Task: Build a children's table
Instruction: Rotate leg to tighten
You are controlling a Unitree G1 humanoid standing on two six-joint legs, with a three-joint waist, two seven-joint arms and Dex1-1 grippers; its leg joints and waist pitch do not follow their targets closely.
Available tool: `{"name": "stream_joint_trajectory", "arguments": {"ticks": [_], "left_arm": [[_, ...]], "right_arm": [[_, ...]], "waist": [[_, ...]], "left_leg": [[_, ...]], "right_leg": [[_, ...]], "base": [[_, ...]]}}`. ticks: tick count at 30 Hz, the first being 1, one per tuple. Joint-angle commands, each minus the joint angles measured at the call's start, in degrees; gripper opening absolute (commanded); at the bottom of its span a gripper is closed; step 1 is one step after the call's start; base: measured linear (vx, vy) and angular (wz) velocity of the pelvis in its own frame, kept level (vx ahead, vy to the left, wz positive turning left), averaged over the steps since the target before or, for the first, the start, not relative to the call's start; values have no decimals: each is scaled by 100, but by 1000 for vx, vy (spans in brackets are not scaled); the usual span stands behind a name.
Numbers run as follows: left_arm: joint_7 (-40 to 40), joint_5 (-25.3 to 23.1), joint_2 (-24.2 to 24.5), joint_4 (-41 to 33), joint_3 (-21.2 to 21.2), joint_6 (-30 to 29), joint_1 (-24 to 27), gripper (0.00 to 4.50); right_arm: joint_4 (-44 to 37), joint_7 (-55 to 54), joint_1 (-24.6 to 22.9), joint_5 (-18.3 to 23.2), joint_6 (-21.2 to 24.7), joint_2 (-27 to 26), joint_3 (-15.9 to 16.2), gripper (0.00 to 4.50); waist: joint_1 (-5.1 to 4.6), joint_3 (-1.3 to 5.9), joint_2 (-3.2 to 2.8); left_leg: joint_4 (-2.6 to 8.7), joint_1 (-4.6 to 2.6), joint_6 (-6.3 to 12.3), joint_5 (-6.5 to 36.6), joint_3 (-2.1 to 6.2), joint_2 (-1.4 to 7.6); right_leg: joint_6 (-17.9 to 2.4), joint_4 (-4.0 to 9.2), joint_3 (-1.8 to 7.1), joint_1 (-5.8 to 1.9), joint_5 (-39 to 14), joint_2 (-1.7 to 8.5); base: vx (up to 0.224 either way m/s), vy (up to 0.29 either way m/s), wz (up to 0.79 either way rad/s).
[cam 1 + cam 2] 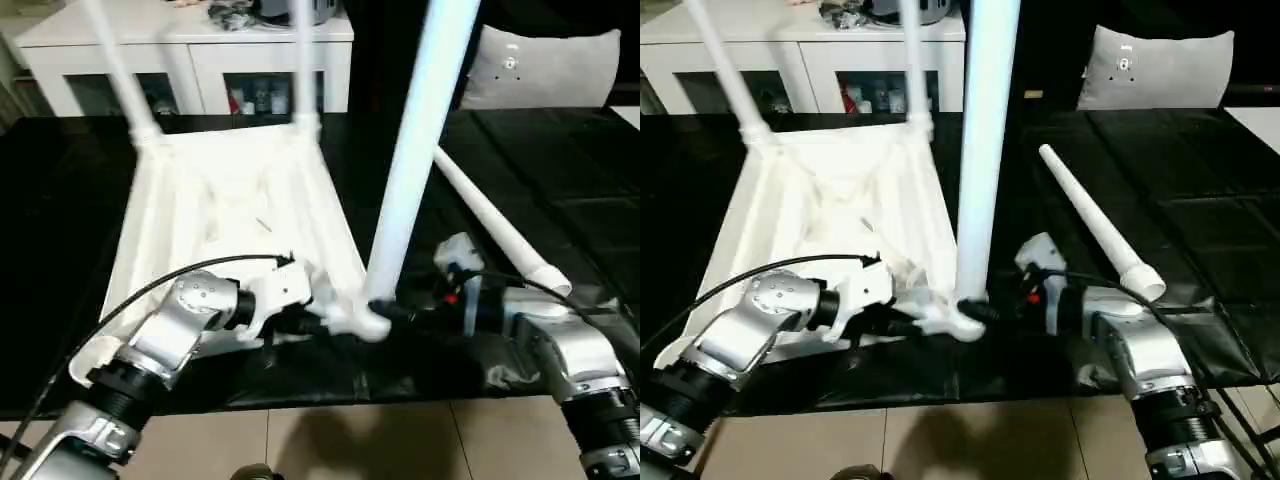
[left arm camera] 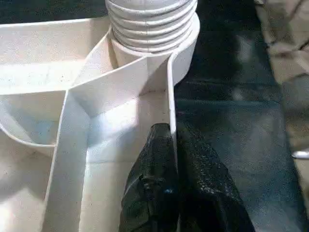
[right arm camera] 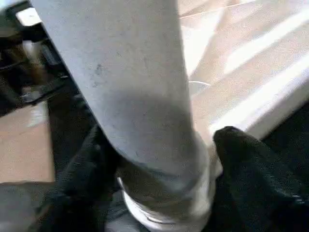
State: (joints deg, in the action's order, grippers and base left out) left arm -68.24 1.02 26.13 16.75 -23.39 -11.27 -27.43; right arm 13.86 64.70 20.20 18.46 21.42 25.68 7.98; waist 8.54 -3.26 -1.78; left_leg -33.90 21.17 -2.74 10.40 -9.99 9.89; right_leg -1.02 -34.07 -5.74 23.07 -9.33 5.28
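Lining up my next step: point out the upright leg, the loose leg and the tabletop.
Upright leg (image 1: 980, 150), right eye view, mid shaft.
Loose leg (image 1: 1095, 225), right eye view, mid shaft.
Tabletop (image 1: 225, 215), left eye view, ribbed underside.

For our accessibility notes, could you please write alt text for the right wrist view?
The right gripper has its two black fingers clamped around the base of a white table leg standing in a corner socket of the upturned white table top.

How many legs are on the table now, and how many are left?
Two far legs already stand in the upside-down top. The right pincer grips a third leg at the near corner socket while the left pincer pinches the rim. One leg lies on the black surface.
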Motion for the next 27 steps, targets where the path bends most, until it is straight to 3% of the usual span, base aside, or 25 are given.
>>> {"name": "stream_joint_trajectory", "arguments": {"ticks": [1, 6, 14, 16, 18, 20, 22, 23, 27], "left_arm": [[-386, 7, 9, -46, -247, 124, -87, 0], [-445, 29, -12, -18, -240, 163, -104, 0], [-323, 19, -70, 25, -193, 126, -96, 0], [-207, 38, -122, 11, -139, -5, -74, 0], [394, 102, -441, -86, 81, -520, -26, 0], [711, 127, -634, -141, 180, -787, -20, 0], [1127, 155, -923, -206, 302, -1135, -51, 0], [1335, 164, -1067, -234, 361, -1313, -74, 0], [2175, 90, -1669, -254, 584, -1936, -258, 0]], "right_arm": [[-124, 61, -24, 80, 88, 71, 23, 298], [-178, 135, -41, 125, 160, 61, 63, 258], [-362, 292, -185, 204, 405, 113, 139, 240], [-434, 260, -285, 222, 494, 117, 168, 239], [-289, -577, -359, 26, 417, -275, 32, 239], [-124, -1148, -310, -74, 348, -569, -109, 239], [92, -1802, -201, -130, 343, -918, -301, 238], [201, -2112, -141, -155, 351, -1081, -393, 238], [524, -3116, 33, -421, 137, -1554, -574, 238]], "waist": [[-30, 395, 54], [-33, 397, 65], [-18, 405, 70], [-12, 394, 69], [-1, 384, 65], [-69, 365, 77], [-139, 355, 98], [-208, 347, 89], [-398, 351, 96]], "left_leg": [[424, -73, 188, 1409, 109, 355], [429, -75, 132, 1428, 116, 352], [417, -75, 170, 1311, 111, 352], [419, -79, 160, 1363, 106, 354], [428, -90, 122, 1430, 114, 358], [442, -108, -27, 1681, 136, 333], [456, -73, -55, 1785, 159, 308], [460, -76, -115, 1879, 173, 312], [435, -80, -68, 2029, 186, 270]], "right_leg": [[-949, 439, 325, -269, -2025, 422], [-917, 441, 327, -276, -2060, 429], [-919, 433, 328, -277, -1987, 425], [-883, 455, 332, -274, -2090, 430], [-856, 469, 332, -262, -2228, 441], [-776, 517, 304, -247, -2660, 452], [-578, 555, 273, -283, -2986, 452], [-526, 577, 252, -262, -3118, 449], [-417, 640, 217, -247, -3241, 429]], "base": [[0, 0, 0], [0, 0, 0], [0, 0, 0], [0, 0, 0], [0, 0, 0], [0, 0, 0], [0, 0, 0], [0, 0, 0], [0, 0, 0]]}}
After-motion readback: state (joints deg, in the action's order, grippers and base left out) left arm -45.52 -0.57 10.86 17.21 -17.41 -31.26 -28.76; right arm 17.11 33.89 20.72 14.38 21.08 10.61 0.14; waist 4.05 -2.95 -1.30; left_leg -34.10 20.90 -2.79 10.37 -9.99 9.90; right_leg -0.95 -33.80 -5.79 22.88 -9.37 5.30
